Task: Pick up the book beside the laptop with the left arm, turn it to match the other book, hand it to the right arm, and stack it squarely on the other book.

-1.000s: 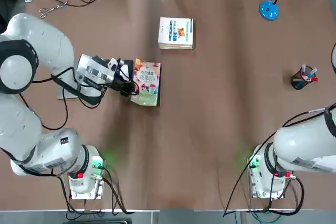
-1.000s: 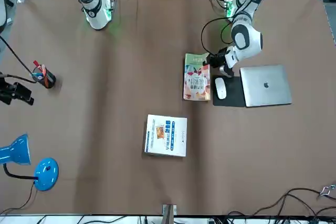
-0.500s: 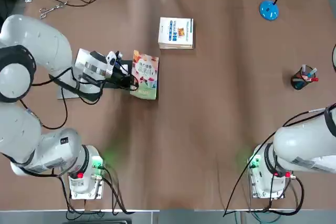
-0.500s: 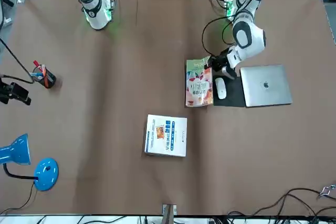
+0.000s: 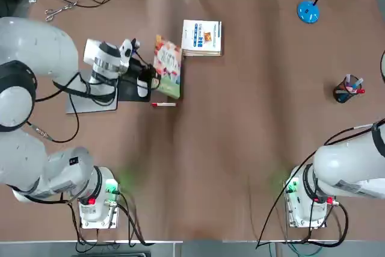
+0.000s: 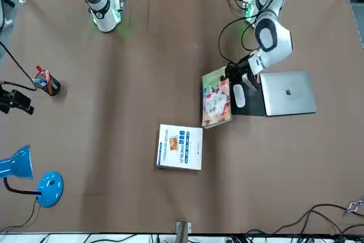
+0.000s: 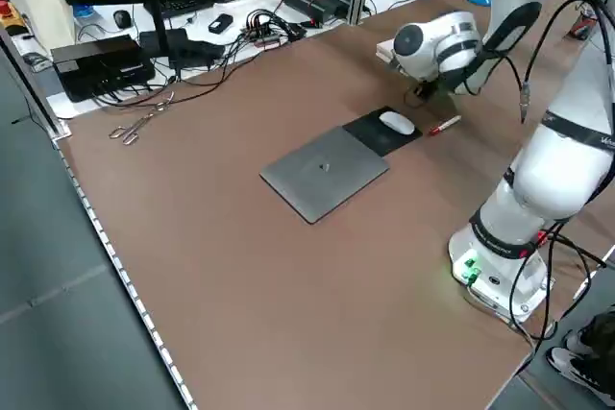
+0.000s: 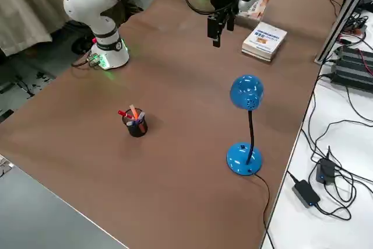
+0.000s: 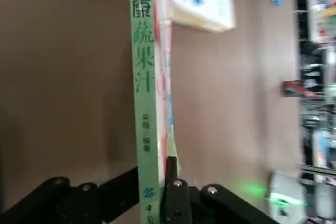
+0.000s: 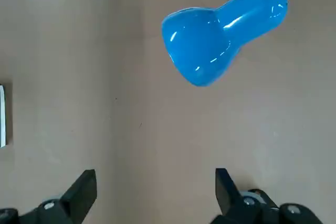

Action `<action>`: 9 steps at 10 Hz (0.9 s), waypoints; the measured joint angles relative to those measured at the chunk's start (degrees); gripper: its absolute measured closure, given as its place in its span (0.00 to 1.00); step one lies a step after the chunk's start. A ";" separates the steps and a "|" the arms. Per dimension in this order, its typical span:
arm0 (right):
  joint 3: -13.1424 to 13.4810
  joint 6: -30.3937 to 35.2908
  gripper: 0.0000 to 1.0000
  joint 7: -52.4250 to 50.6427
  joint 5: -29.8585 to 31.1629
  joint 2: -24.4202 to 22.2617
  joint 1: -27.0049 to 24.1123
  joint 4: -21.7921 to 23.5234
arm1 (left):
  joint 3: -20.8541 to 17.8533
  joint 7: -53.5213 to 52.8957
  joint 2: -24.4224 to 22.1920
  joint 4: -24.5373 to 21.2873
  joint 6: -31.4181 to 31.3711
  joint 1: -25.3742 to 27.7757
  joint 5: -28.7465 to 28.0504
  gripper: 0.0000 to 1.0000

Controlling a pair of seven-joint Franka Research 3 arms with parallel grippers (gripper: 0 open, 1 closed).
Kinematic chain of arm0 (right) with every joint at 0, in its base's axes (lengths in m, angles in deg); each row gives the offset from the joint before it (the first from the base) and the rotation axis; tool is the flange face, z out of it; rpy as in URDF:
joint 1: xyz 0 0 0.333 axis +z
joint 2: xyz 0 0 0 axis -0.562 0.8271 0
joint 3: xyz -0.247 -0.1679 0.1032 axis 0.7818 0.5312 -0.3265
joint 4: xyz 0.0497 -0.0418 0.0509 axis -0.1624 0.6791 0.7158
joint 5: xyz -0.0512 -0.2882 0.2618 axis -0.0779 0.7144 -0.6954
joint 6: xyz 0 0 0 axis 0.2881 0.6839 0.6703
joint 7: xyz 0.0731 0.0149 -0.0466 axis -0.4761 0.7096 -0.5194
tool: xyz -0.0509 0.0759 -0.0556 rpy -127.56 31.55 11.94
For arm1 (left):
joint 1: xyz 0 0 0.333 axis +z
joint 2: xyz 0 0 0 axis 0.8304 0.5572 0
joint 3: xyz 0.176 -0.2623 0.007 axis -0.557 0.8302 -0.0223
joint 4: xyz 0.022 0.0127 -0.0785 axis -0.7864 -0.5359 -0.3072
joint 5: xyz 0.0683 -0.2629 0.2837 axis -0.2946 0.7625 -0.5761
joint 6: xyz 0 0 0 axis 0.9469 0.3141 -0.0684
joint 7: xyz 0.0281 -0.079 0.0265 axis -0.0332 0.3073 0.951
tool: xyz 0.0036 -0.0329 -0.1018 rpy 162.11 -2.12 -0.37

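A brown desk [image 5: 240, 136] seen from above, with two robot arms based at its near edge. The left gripper [image 5: 149, 77] is clamped shut on one edge of the book [image 5: 168, 68], a thin volume with a green border and a pink-orange cover, which hangs tilted above the desk beside a black mouse pad [image 5: 129, 90] carrying a white mouse [image 6: 239, 96]; the silver laptop [image 6: 287, 93] lies just past the pad. In the left wrist view the book's green spine [image 9: 144, 77] runs straight out from between the closed fingers. The other book [image 5: 201, 37], white with blue text, lies flat close to the lifted book's far end. A red pen [image 5: 162, 105] lies on the desk just below the raised book. The main risk is that so thin a book, pinched only at one edge, could sag, pivot or slip out during the turn, or that its free corner could clip the white book or the mouse. The right gripper [image 8: 220, 27] hangs idle well above the desk, jaws wide apart and holding nothing, so the handover looks not yet begun.
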 joint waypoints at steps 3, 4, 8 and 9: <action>-0.01 -0.01 0.00 -0.01 0.00 0.00 0.00 0.00 | -0.38 0.38 -1.48 5.33 2.63 2.39 -5.35 0.82; -0.02 0.04 0.00 -0.02 0.00 0.00 0.01 0.00 | -0.41 1.48 -1.33 8.32 3.65 3.52 -9.53 0.82; -0.07 0.31 0.00 -0.06 0.00 0.00 0.05 0.02 | -0.89 2.81 9.08 23.08 10.84 8.91 -25.19 0.82; -0.04 0.35 0.00 -0.06 0.00 0.01 0.04 0.03 | -0.91 4.87 12.98 27.69 11.41 8.86 -29.54 0.82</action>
